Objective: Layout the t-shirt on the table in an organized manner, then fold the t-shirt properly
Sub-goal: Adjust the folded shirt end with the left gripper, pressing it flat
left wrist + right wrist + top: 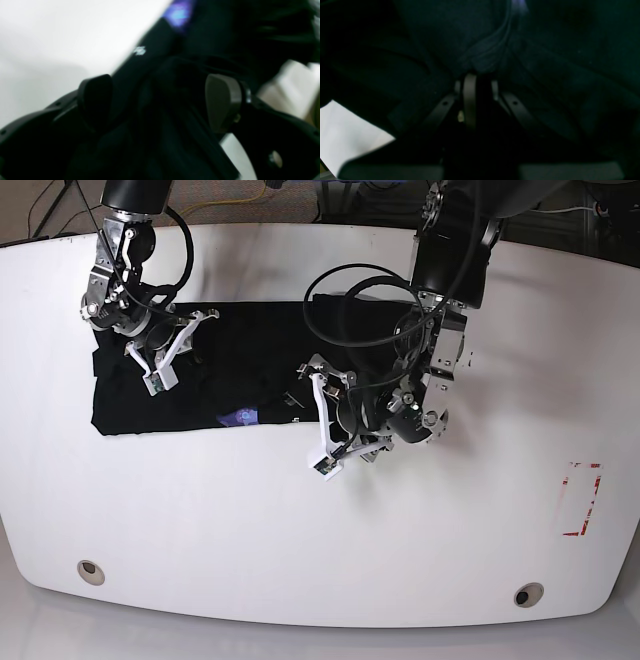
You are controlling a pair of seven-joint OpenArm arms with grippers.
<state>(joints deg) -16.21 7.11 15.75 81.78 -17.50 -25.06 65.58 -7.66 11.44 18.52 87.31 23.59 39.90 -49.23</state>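
Left gripper (160, 100) gapes wide over the t-shirt's (250, 370) right end; right gripper (476, 82) pinches the black cloth at its left end. Shirt lies folded across the table's (300, 530) far half, between both arms.

Table (300, 520): hard, smooth, glossy white top, sheen seen along the near edge; the red marking (580, 500) toward the table's right end looks flat and matt, like tape or paint, which cannot be told. T-shirt (250, 370), laid on the table's far half: soft black cloth, matt, creased into folds; a smoother purple printed patch (240, 417) is noted near its front hem. Left gripper (160, 100), over the t-shirt's right end: fingers of matt dark plastic, smooth. Right gripper (475, 87), at the t-shirt's left end: dull grey smooth pads, with white plastic brackets (165, 360) seen beside it.
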